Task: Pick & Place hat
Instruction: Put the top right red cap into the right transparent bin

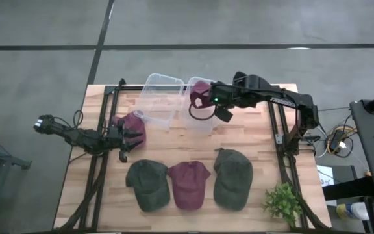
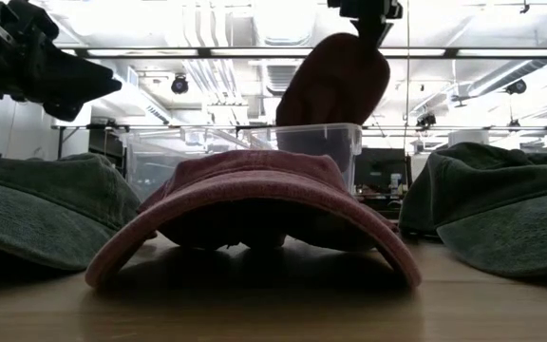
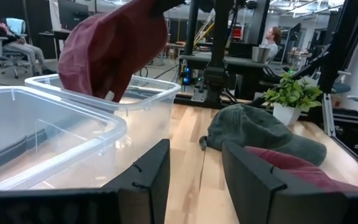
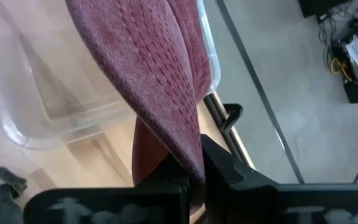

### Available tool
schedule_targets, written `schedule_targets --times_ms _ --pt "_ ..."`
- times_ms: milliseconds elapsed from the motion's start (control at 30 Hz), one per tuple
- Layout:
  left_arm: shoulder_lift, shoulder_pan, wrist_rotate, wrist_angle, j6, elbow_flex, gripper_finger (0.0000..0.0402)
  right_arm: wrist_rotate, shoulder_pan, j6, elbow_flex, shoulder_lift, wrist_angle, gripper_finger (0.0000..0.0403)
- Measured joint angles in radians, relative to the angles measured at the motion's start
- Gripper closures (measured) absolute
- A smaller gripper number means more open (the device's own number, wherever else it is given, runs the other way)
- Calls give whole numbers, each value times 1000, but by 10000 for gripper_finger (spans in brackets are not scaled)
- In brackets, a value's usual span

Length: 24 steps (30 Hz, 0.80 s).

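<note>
Hanging above the rim of the right clear plastic bin (image 1: pixel 203 107), the maroon fabric cap (image 4: pixel 154 81) was pinched by the right gripper (image 4: pixel 197 177); beside that bin's neighbour, the left gripper (image 3: pixel 194 180) stood half-open, empty.

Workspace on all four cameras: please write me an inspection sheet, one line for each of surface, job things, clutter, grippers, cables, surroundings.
Surface: wooden table on a dark frame.
Job's things: two clear bins at the far side; three hats in a near row, green hat, maroon hat, second green hat; another maroon hat by the left arm.
Clutter: potted plant at the near right corner.
Grippers: right gripper shut on a hanging maroon hat above the right bin; left gripper empty, beside the left bin.
Cables: black cable looping under the right arm.
Surroundings: seated people in the room behind.
</note>
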Motion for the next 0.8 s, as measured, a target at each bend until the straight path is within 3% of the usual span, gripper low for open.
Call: schedule_targets --times_ms 267,800 --pt "0 1 -1 0 3 0 262 -6 7 22 -6 35 -1 392" --pt "0 0 -1 1 0 0 262 -64 -26 -68 173 236 0 392"
